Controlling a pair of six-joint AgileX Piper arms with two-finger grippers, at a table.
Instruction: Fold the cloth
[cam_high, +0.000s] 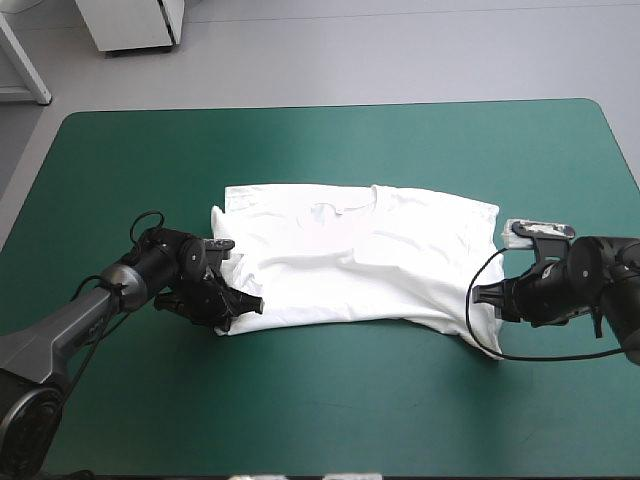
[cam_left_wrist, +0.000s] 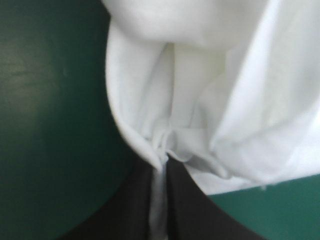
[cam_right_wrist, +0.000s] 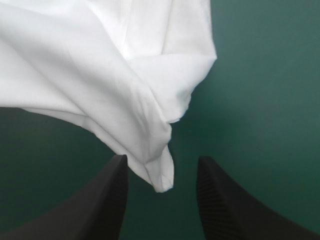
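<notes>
Left gripper (cam_high: 243, 301) is pinching the T-shirt (cam_high: 360, 255) at its near left corner, its black fingers (cam_left_wrist: 192, 210) pressing all but together with a bunched strip of white fabric showing between them (cam_left_wrist: 164, 162). From that pinch the T-shirt (cam_left_wrist: 225, 75) is fanning out in soft folds. It is lying spread and wrinkled on the teal-green cover (cam_high: 330, 400) between the two grippers, its neckline pointing toward the side away from them. At the T-shirt's right edge, close to its near right corner, the right gripper (cam_high: 487, 294) is hovering above the table with its fingers (cam_right_wrist: 220, 200) standing spread apart (cam_right_wrist: 162, 160). A pointed corner of the T-shirt (cam_right_wrist: 100, 75) is reaching in between them, gripped by neither.
</notes>
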